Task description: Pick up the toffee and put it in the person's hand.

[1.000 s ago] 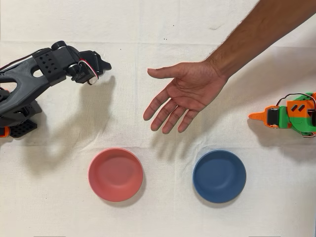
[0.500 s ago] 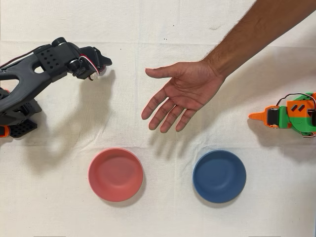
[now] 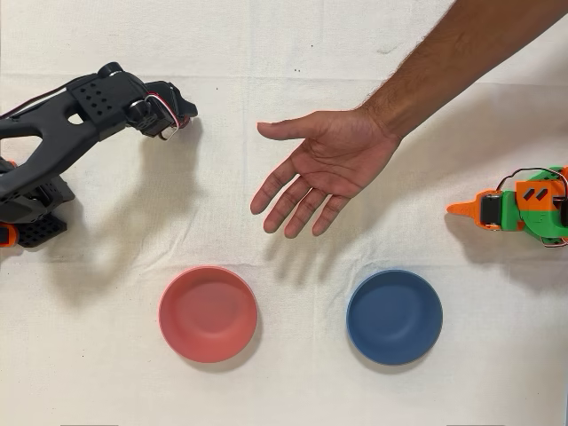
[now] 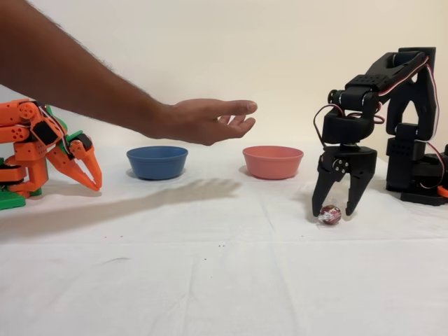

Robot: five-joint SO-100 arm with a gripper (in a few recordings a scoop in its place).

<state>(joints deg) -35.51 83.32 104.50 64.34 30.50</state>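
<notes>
In the fixed view the toffee [image 4: 329,215], a tiny dark red foil sweet, lies on the white cloth. My black gripper [image 4: 332,208] points straight down over it, open, one fingertip on each side of the sweet and close to the cloth. From overhead the gripper [image 3: 176,118] is at the upper left and covers the toffee. The person's hand [image 3: 327,166] is held palm up with fingers spread over the middle of the table, well to the right of the gripper. In the fixed view the hand [image 4: 203,120] hovers above the cloth left of the gripper in the picture.
A pink bowl [image 3: 209,313] and a blue bowl [image 3: 394,317] stand along the near side in the overhead view; in the fixed view the pink bowl [image 4: 272,162] is just behind the gripper and left of it in the picture. The idle orange arm [image 3: 519,209] rests at the right edge.
The black gripper has shifted slightly toward the top of the overhead view. The person's hand has drifted a little left.
</notes>
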